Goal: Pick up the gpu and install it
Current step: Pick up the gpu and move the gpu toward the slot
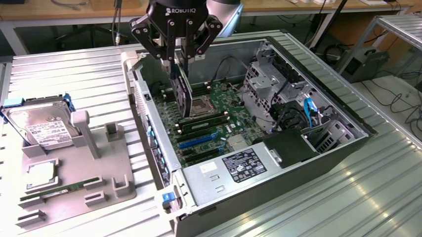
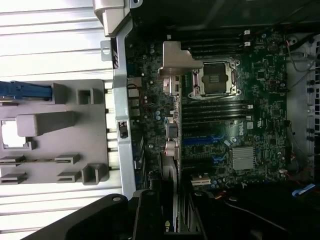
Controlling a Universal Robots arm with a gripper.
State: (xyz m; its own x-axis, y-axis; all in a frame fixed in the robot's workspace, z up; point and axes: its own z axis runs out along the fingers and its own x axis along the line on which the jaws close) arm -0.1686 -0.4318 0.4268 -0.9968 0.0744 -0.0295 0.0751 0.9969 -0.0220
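Black tool clamped on the upper edge of the small dark gpu card with silver end bracket, held upright on edge inside the open grey metal computer case. Lower edge well above the green motherboard, beside the square processor socket; no contact.

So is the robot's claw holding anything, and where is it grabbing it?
Yes: the gripper holds the gpu, a dark card with a round black fan, by its upper edge.
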